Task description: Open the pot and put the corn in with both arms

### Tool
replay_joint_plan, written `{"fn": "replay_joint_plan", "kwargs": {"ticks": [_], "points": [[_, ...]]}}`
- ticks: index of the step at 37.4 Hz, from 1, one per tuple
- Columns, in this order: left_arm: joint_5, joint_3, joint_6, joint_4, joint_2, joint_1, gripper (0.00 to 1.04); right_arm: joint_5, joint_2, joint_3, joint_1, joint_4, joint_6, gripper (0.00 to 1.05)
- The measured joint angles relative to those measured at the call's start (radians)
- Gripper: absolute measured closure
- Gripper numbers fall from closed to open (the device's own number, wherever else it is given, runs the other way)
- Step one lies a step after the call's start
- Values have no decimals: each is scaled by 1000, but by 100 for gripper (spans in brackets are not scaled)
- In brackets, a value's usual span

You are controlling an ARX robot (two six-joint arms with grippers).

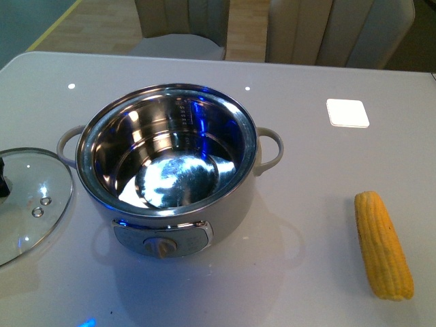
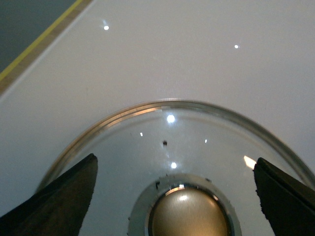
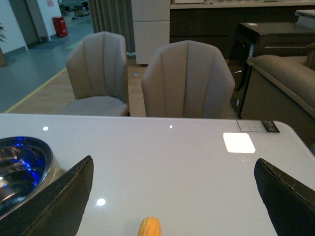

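Two sets of fingers are spread wide, holding nothing: our left fingers (image 2: 59, 201) over the glass lid (image 2: 206, 142), our right fingers (image 3: 54, 201) over the corn (image 3: 149, 227). The corn lies on the counter (image 1: 320, 184), right of the open pot (image 1: 235, 201).

One pot (image 1: 228, 204), one lid (image 1: 30, 204), one corn (image 1: 383, 245)
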Motion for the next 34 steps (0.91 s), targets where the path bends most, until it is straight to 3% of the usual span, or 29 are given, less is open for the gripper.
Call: {"fn": "replay_joint_plan", "kwargs": {"ticks": [13, 27, 30, 34], "points": [[24, -153, -64, -220, -502, -5, 7, 0, 0, 0, 0, 0, 0, 9], [17, -333, -189, -693, -1290, -170, 7, 0, 0, 0, 0, 0, 0, 9], [-1, -407, -150, -605, -1387, -197, 20, 0, 0, 0, 0, 0, 0, 9], [-40, -501, -125, -665, -1562, -241, 41, 0, 0, 0, 0, 0, 0, 9]]}}
